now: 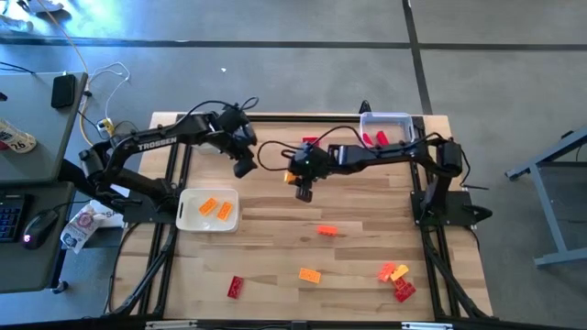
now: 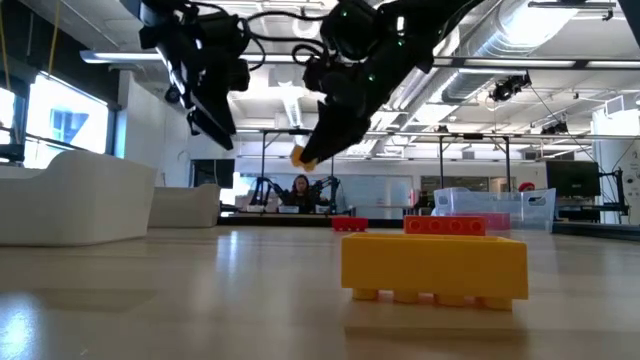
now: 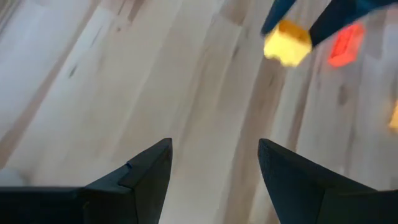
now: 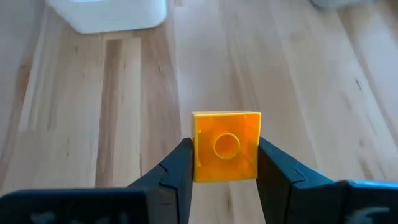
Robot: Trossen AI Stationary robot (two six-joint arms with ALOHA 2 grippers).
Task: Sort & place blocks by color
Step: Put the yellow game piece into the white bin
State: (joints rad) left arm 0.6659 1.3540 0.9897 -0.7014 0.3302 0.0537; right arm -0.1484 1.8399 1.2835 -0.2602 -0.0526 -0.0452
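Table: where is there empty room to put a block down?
Bare wood lies between the white tray and the orange block, and along the table's middle under the right tool, which holds a yellow block. The left tool hangs open nearby. It is crowded at the front right corner, where a pile sits.

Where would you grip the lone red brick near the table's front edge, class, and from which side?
From straight above, fingers closing across the narrow width of the red brick. It lies flat and apart from other blocks, so both long sides look free. The open left gripper is nearer.
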